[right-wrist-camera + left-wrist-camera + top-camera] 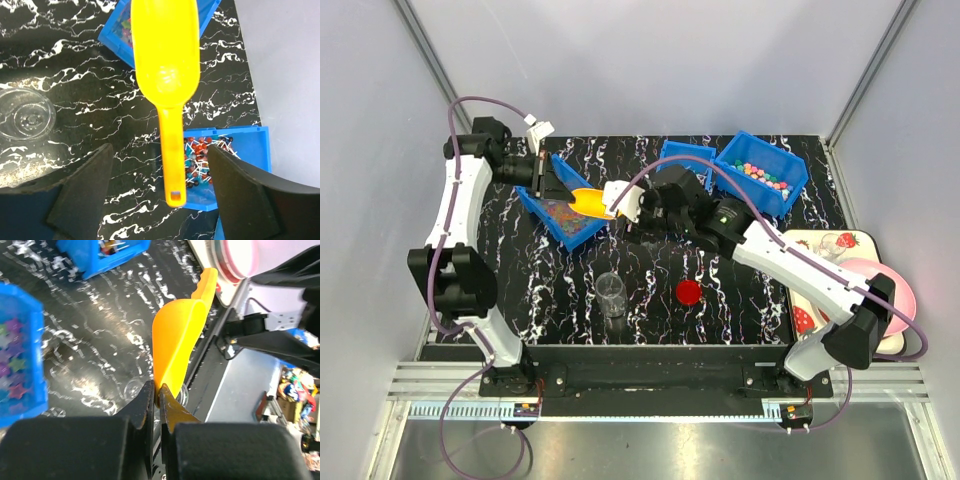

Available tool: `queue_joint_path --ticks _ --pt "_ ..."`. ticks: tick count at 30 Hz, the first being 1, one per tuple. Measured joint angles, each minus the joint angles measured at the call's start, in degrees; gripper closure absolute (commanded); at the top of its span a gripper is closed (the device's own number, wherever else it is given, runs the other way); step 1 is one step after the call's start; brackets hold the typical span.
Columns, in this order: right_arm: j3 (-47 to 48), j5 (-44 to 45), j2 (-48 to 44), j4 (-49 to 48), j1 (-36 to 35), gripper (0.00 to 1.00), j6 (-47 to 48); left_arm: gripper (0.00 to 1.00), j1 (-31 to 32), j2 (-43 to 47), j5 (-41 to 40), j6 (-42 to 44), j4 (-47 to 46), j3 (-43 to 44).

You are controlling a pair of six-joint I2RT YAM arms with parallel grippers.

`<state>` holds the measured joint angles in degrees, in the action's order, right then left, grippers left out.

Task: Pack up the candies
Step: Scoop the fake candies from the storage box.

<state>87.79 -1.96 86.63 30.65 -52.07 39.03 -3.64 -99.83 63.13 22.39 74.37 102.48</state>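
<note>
My left gripper [563,190] is shut on the rim of the yellow scoop [588,203], holding it over the left blue bin [542,208] of small colourful candies [563,213]. In the left wrist view the jaws [160,392] pinch the scoop's [180,335] thin edge. My right gripper [617,205] is open at the scoop's handle end. In the right wrist view the handle [171,150] hangs between the spread fingers [85,190] without touching them. The scoop bowl [165,45] looks empty. Below it, a blue bin [250,145] holds star-shaped candies [200,155].
A clear cup [611,293] and a flat red lid [689,292] sit near the front of the black marbled table. Two more blue bins [685,158] stand at the back, the right one [775,200] holding pastel balls [760,175]. Plates [890,290] lie at the right edge.
</note>
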Motion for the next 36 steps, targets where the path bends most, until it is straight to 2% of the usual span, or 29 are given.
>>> queue_joint_path --ticks 5,8,14,19,22,26,28,29,31,32,36 --pt "-3.3 0.1 -0.7 -2.0 0.0 0.23 0.6 1.0 1.6 -0.4 3.1 -0.2 -0.3 0.0" --pt "-5.7 0.8 -1.7 -3.8 0.0 0.33 1.3 1.0 2.8 -0.4 5.3 -0.1 -0.3 0.0" --pt "-10.0 2.6 -4.6 -7.8 0.0 0.38 2.3 1.0 5.7 -0.8 8.0 1.0 0.2 0.0" --pt "-14.1 4.0 -8.0 -10.8 -0.1 0.61 3.7 1.0 8.1 -2.6 8.8 2.2 1.2 -0.2" --pt "-15.9 4.5 -9.4 -11.1 -0.1 0.66 4.2 1.0 8.6 -3.5 9.1 2.7 1.2 -0.3" --pt "-17.0 4.5 -9.9 -11.8 -0.1 0.79 4.8 1.0 8.6 -3.7 9.3 3.2 1.7 -0.3" --pt "-17.4 4.4 -10.1 -12.1 -0.1 0.81 4.9 1.0 8.6 -3.7 9.4 3.3 1.7 -0.3" --pt "-17.4 4.3 -10.2 -12.1 -0.1 0.87 4.9 1.0 8.6 -3.7 9.4 3.3 1.8 -0.3" --pt "-17.4 4.3 -10.4 -12.1 -0.1 0.91 4.9 0.99 8.6 -3.7 9.7 3.3 1.9 -0.3" --pt "-17.4 4.3 -10.6 -12.1 -0.1 0.91 4.9 0.85 8.6 -3.7 9.9 3.3 1.9 -0.3" --pt "-17.4 4.2 -10.8 -12.2 -0.1 0.92 4.9 0.51 8.7 -3.7 10.4 3.8 2.2 -0.3"
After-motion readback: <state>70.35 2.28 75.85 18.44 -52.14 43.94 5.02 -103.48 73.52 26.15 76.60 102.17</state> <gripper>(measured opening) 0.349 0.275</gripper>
